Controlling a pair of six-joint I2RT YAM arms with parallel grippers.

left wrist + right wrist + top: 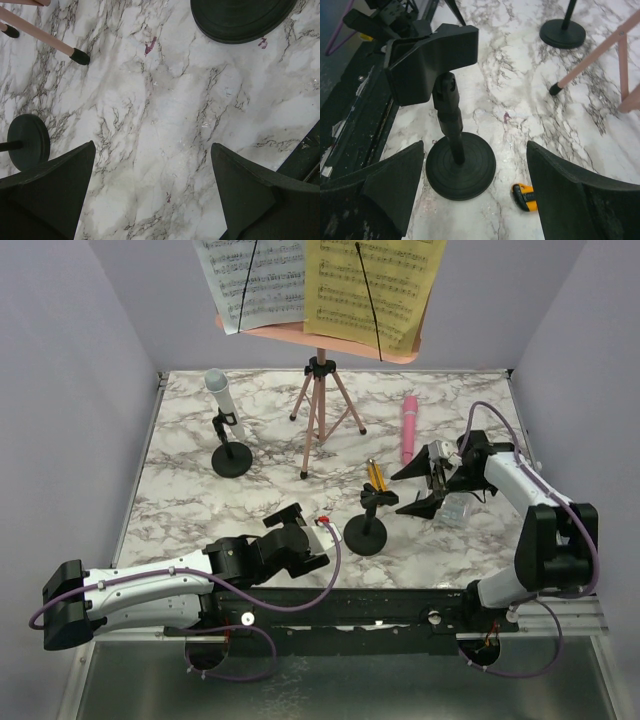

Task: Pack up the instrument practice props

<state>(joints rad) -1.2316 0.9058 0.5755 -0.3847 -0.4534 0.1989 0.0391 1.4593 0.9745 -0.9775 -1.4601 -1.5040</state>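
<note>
Overhead view: the right pincer (400, 492) is released and empty. It faces the empty black round-based mic mount (367, 530), which stands just beside it with its stem upright. This arm looks best placed to take it. The pink plastic toy microphone (409, 428) lies flat beyond, its long axis pointing away from the arms.

Left wrist view: the left pincer (152, 150) is spread over bare marble table (165, 100), holding nothing. Only the edge of the mount's base shows.

Right wrist view: the mount stands dead ahead between the open fingers. A small yellow-and-black cutter (525, 196) is partly cut off.
</note>
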